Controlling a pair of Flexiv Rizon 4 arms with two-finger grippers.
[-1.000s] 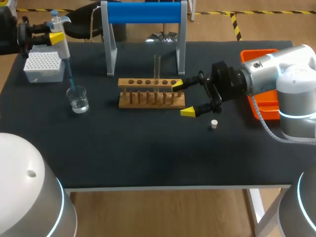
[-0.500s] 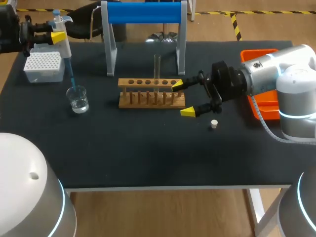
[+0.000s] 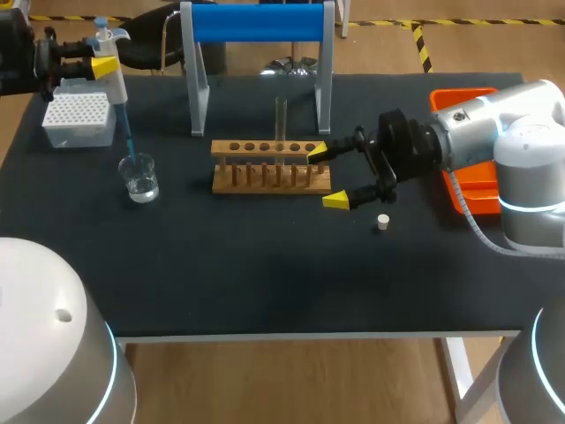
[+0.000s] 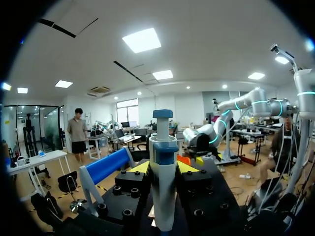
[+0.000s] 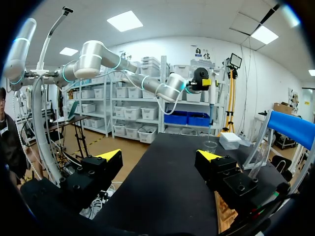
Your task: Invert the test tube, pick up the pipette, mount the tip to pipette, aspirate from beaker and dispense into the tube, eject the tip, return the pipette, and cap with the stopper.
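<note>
- The left gripper (image 3: 95, 66) hangs at ten o'clock over the table (image 3: 265, 274), clamped on the pipette (image 3: 112, 72). In the left wrist view its yellow fingers (image 4: 140, 167) press the white body from both sides.
- The pipette stands almost upright. Its thin blue tip (image 3: 126, 132) runs down toward five o'clock and ends inside the mouth of the beaker (image 3: 139, 181), which holds clear liquid.
- The white tip box (image 3: 78, 119) sits at eleven o'clock from the beaker, just beside the pipette.
- The blue-topped stand (image 3: 256, 22) is at twelve o'clock on the table, behind the wooden rack (image 3: 269, 175).
- The test tube (image 3: 281, 117) stands upright in a hole toward the rack's right end.
- The right gripper (image 3: 327, 177) comes in from three o'clock with its fingers wide apart, holding nothing. One yellow tip is at the rack's right end, the other near its four o'clock corner.
- The stopper (image 3: 382, 222) lies on the table at five o'clock from that gripper, apart from it.
- The orange tray (image 3: 461, 95) is at two o'clock, partly hidden by the right arm.
</note>
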